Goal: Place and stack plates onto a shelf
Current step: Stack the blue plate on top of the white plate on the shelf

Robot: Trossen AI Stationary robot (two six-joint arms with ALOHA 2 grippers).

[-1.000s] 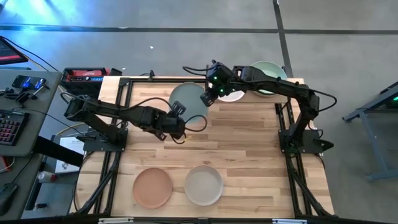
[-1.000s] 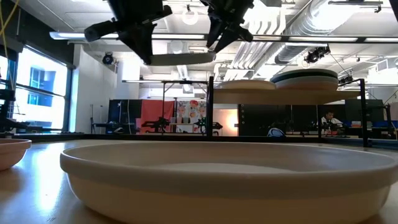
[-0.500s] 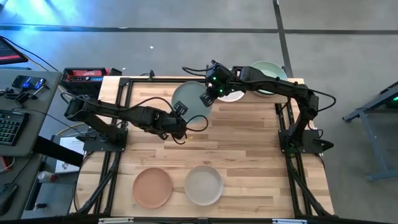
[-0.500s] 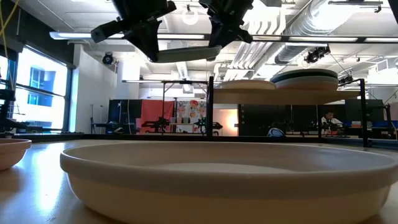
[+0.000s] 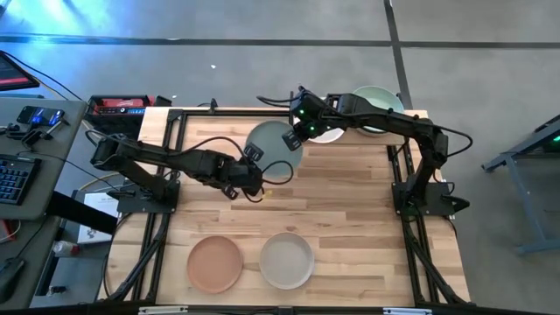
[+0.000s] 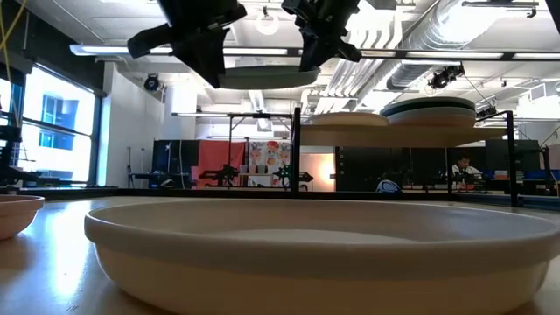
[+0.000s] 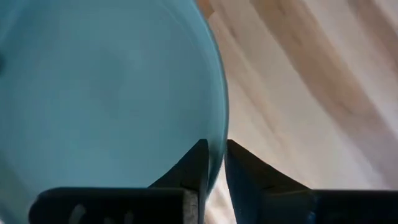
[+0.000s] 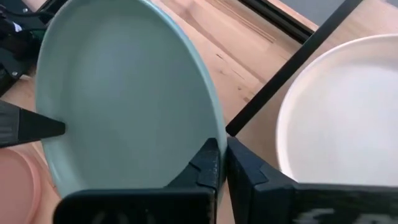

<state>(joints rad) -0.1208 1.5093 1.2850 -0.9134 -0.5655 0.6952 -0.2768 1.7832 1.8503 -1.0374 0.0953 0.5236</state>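
At the table's near edge lie a round peach matte plate (image 5: 214, 264) on the left and a round beige matte plate (image 5: 287, 260) just to its right, apart from each other. Farther in, the left arm reaches rightward from its post, its left gripper (image 5: 253, 168) straddling the near-left rim of a round blue-green matte plate (image 5: 273, 144) held level above the wood, fingers (image 7: 196, 167) parted slightly around the edge. The right arm stretches leftward from the far right; its right gripper (image 5: 296, 133) is clenched on that plate's far-right rim. Beyond, the small light-wood shelf with thin black posts (image 6: 490, 133) carries a round white plate (image 8: 342, 118) beside a mint green plate (image 5: 382, 103).
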